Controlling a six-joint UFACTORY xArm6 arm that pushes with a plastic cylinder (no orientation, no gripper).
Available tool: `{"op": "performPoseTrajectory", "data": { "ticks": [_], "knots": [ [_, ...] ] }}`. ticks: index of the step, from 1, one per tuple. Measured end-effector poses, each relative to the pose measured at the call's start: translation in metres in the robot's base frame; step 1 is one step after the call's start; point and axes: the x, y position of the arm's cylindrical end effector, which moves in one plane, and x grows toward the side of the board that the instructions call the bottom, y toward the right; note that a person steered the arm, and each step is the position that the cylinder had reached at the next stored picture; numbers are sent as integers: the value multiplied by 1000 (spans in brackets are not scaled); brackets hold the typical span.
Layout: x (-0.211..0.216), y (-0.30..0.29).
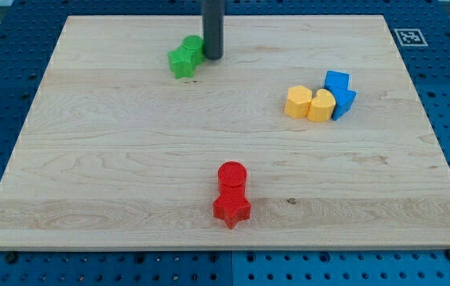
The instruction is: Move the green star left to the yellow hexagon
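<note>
Pressing against the green cluster near the view's top, my tip (212, 57) stands at the right side of the green blocks, touching or all but touching them — the gap, if any, is too fine to make out. No pincer shows on this arm: it ends in a straight dark rod that comes down from the view's top edge, so nothing spreads, closes or pinches, and the rod holds nothing.

Two green pieces sit together there. The green star (183, 61) lies toward the view's left and a little lower, and a second green block (194, 44) sits behind it, closer to the rod; its round top shows it to be a cylinder, though the star and the rod hide part of it. The two greens touch each other.

Well apart from them, toward the view's right and lower down, is the yellow hexagon (297, 102). Just beside it on its right, touching, is a yellow heart-like block (321, 105). Two blue blocks crowd behind that pair: a blue cube (337, 81) higher up, and a blue block (344, 102) of unclear shape pressed against the yellow heart-like piece's right side.

Near the view's bottom, about mid-width, a red cylinder (231, 175) stands right behind a red star (231, 209) — the two touch. All of this rests on a pale wooden board (114, 175) laid over a blue perforated table (2, 87), with a small black-and-white marker (409, 36) at the board's upper right corner.
</note>
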Motion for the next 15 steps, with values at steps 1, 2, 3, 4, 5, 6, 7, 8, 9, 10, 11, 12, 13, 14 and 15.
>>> {"op": "performPoseTrajectory", "data": {
  "ticks": [1,2,3,4,5,6,7,8,9,10,11,12,13,14,15],
  "knots": [
    [-19,-21],
    [-23,-49],
    [-23,-71],
    [-20,-85],
    [-12,-85],
    [-3,-85],
    [6,-78],
    [17,-53],
    [35,-39],
    [42,-43],
    [46,-48],
    [46,-13],
    [46,-4],
    [54,-17],
    [58,-10]
  ]
}}
